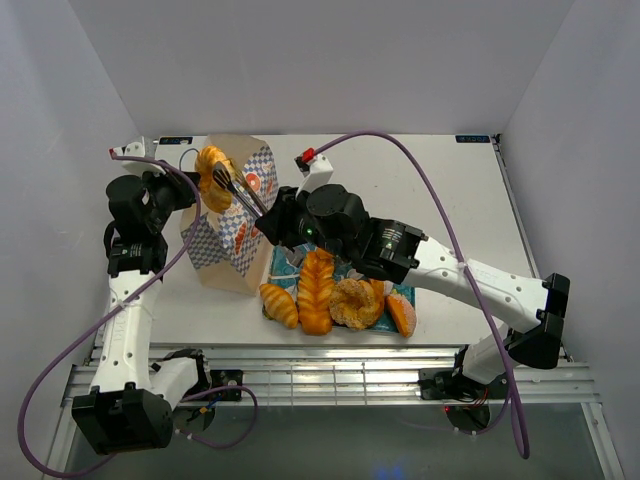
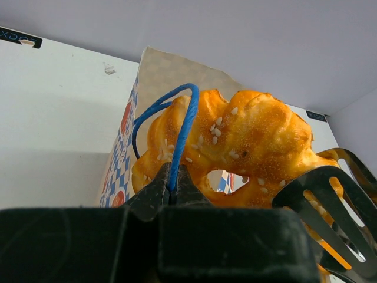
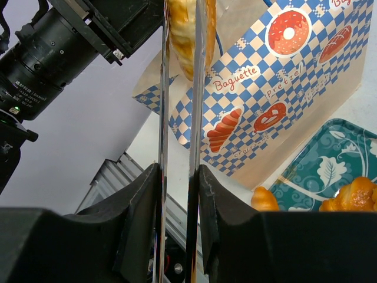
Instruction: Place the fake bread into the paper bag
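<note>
Golden ring pastry (image 2: 253, 153) hangs at the paper bag (image 3: 265, 100) mouth, pinched in metal tongs (image 3: 194, 118) squeezed by my right fingers (image 3: 138, 206). My left fingers (image 2: 154, 190) sit together on the bag's blue cord handle (image 2: 187, 118). Risk: pastry snags the rim or cord, slips the tongs, drops beside the bag; 1 thin cord may pull free.

White arms (image 1: 470, 278) with black joints and purple cables (image 1: 445, 222).

Robot lab test cell, plain white walls (image 1: 300, 60), white table (image 1: 480, 185), aluminium rails (image 1: 330, 377)
</note>
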Available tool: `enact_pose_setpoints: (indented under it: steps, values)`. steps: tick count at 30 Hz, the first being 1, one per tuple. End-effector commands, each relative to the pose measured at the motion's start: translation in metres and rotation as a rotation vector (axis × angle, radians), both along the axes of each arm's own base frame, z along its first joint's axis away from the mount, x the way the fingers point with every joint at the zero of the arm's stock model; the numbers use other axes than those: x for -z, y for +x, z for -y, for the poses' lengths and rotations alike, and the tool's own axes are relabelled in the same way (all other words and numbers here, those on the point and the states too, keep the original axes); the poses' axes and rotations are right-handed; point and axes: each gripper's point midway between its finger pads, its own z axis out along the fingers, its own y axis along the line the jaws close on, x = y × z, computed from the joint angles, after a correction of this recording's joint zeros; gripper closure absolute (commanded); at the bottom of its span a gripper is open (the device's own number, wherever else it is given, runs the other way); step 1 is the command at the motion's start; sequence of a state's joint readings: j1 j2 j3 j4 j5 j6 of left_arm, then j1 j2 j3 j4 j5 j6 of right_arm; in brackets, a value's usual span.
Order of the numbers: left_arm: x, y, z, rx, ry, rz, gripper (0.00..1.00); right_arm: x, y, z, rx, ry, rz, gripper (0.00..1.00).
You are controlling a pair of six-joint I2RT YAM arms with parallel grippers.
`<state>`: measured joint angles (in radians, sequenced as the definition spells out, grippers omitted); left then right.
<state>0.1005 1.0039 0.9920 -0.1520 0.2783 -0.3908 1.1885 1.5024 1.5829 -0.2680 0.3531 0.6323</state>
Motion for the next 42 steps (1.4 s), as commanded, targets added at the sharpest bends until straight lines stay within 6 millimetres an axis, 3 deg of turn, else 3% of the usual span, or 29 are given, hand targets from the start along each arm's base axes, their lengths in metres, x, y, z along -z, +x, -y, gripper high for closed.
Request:
enact_pose_setpoints:
  steps: [1, 12, 21, 30, 42]
  values:
    - [-0.011, -0.005, 0.005, 0.030, 0.026, 0.050, 1.00, -0.051, -0.003, 0.006, 0.016, 0.143, 0.008, 0.73]
    - [-0.020, -0.010, 0.004, 0.023, 0.041, 0.084, 1.00, -0.068, -0.013, 0.008, 0.023, 0.158, 0.023, 0.75]
    - [-0.020, -0.011, -0.001, -0.004, 0.052, 0.085, 1.00, -0.085, -0.017, 0.022, 0.057, 0.167, 0.064, 0.74]
    - [-0.019, -0.011, -0.001, -0.006, 0.050, 0.082, 1.00, -0.061, -0.017, 0.008, 0.030, 0.102, 0.050, 0.64]
    - [-0.016, -0.012, -0.004, -0.024, 0.050, 0.076, 1.00, -0.063, -0.023, 0.008, -0.003, 0.083, 0.050, 0.51]
